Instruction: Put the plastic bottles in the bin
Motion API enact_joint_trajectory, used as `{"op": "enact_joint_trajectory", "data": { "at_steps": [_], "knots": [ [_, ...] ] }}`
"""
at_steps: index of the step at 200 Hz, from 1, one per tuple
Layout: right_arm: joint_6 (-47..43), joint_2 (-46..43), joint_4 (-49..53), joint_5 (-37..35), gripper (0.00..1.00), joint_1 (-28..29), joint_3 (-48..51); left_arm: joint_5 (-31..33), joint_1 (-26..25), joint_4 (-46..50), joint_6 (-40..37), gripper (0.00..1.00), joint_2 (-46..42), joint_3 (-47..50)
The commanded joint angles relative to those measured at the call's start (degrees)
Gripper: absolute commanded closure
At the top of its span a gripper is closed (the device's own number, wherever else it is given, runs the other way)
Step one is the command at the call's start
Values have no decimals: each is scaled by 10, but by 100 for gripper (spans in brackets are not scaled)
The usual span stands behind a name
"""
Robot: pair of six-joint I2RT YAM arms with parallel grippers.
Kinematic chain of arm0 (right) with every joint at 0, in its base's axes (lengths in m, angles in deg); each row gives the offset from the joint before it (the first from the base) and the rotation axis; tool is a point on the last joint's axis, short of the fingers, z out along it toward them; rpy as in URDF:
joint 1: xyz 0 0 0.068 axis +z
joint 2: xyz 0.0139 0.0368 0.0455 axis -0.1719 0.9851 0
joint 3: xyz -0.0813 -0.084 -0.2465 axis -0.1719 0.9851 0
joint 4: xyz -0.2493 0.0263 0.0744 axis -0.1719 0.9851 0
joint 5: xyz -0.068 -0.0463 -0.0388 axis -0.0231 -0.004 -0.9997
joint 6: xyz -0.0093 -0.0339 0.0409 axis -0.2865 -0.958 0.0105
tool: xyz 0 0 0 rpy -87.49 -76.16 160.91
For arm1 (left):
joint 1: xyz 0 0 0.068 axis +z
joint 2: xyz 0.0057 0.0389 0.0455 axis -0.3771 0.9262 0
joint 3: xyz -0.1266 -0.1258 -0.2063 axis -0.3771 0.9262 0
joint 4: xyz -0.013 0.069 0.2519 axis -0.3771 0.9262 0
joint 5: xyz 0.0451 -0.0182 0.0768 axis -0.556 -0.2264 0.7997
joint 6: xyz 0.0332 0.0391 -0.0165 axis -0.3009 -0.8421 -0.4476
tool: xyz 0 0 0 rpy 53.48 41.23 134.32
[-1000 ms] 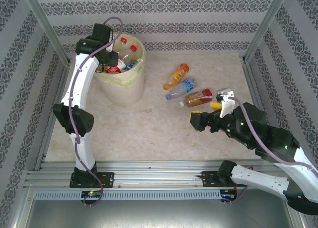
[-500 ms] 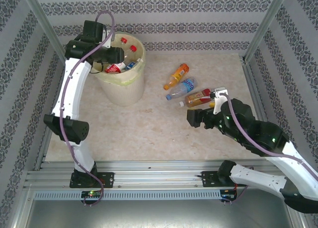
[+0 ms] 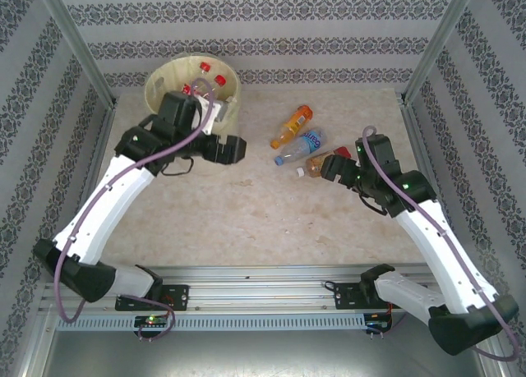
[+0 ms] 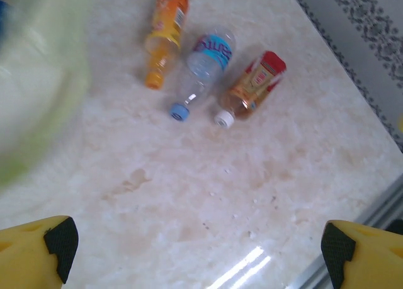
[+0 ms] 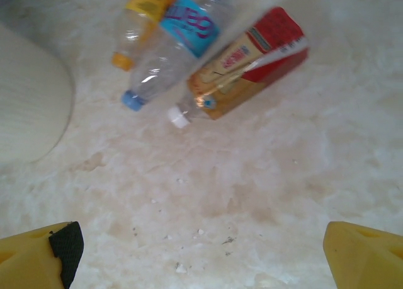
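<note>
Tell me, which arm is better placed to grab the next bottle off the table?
The right. The right fingers, open, hang close to the brown bottle, the nearest of three lying on the table. The left fingers, also open, are by the bin, farther from them.

No legible txt on bottles (image 4: pixel 201 68)
</note>
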Motion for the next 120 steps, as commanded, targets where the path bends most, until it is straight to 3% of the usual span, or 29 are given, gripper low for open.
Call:
{"op": "enact_joint_trajectory", "data": {
  "at_steps": [1, 27, 57, 120],
  "knots": [
    [38, 21, -58, 54, 2, -44, 27, 1, -37, -74, 29, 0, -30, 42],
    [61, 66, -115, 78, 2, -93, 56, -26, -67, -130, 61, 0, -53, 110],
    [84, 131, -178, 122, 2, -136, 68, -15, -105, -186, 93, 0, -59, 176],
    [139, 267, -246, 102, 2, -166, 41, -33, -166, -340, 158, 0, -53, 303]
  ]
}}
